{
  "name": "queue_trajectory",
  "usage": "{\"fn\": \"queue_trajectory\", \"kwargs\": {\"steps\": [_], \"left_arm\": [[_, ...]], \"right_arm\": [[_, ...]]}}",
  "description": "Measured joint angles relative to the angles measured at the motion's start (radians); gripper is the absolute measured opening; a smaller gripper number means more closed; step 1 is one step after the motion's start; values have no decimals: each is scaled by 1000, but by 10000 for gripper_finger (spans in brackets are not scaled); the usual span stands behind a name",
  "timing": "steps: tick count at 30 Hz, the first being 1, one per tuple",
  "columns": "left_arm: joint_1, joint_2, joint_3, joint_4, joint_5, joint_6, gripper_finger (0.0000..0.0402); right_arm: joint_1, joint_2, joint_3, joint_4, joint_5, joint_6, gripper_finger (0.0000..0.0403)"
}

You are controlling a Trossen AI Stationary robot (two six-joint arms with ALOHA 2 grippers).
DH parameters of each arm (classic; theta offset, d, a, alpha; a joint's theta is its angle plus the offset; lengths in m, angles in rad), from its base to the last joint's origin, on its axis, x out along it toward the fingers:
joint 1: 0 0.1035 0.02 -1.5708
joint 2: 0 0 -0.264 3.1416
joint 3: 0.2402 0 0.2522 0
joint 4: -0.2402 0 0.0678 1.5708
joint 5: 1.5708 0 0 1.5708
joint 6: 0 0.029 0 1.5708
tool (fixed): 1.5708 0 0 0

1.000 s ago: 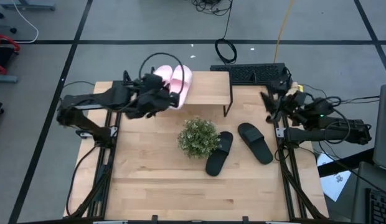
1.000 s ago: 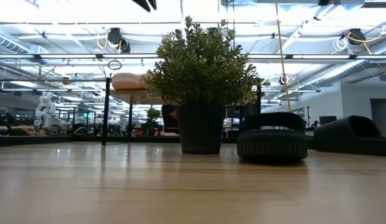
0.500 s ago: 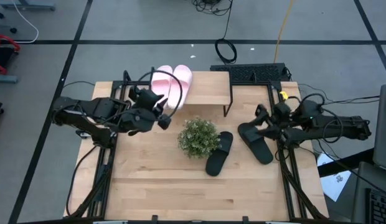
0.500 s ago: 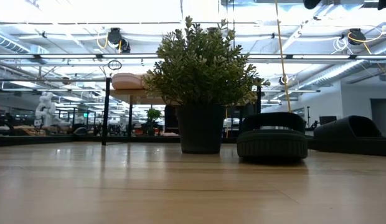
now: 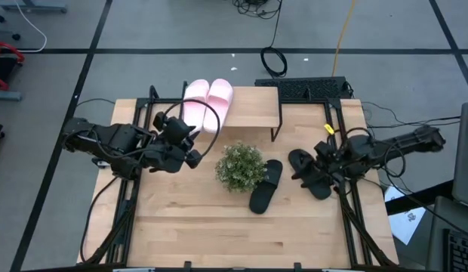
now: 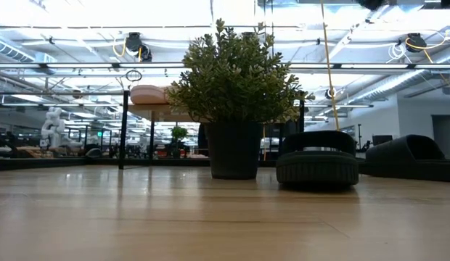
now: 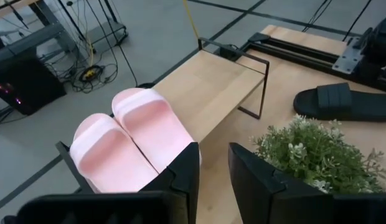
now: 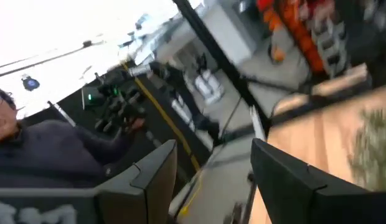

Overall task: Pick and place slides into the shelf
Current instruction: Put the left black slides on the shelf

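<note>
Two pale pink slides (image 5: 208, 100) lie side by side on the left end of the shelf (image 5: 253, 108), and also show in the left wrist view (image 7: 127, 140). Two black slides lie on the table right of the plant: one (image 5: 266, 185) beside it, one (image 5: 318, 183) farther right. My left gripper (image 5: 193, 151) is open and empty, on the near side of the pink slides; its fingers show in the left wrist view (image 7: 213, 155). My right gripper (image 5: 306, 162) is open (image 8: 211, 155) above the left edge of the right black slide, near its middle, and I see no touch.
A small green potted plant (image 5: 240, 166) stands mid-table between the two arms, just near of the shelf. The shelf's right part (image 7: 211, 87) is bare. A keyboard (image 5: 302, 88) lies behind the table. A person shows at the edge of the right wrist view (image 8: 31, 149).
My left gripper has drawn back from the pink slides on the shelf toward the table's near edge. The slides stay on the shelf. My right gripper has gone from the far right corner toward the near edge and left, over the right black slide.
</note>
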Motion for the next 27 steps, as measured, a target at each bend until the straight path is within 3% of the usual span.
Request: {"fn": "queue_trajectory", "kwargs": {"steps": [7, 13, 17, 21, 23, 27], "left_arm": [[-1, 0, 0, 1, 0, -8, 85], [-1, 0, 0, 1, 0, -11, 86], [-8, 0, 0, 1, 1, -11, 85], [-26, 0, 0, 1, 1, -7, 86], [-31, 0, 0, 1, 0, -7, 85], [-34, 0, 0, 1, -4, 8, 85]], "right_arm": [[116, 13, 17, 58, 243, -214, 196], [233, 104, 244, 23, 382, -611, 196], [330, 223, 492, -299, 573, -743, 196], [389, 402, 732, -720, 826, -678, 196], [394, 493, 822, -913, 872, -597, 196], [393, 630, 928, -1160, 865, -439, 196]]}}
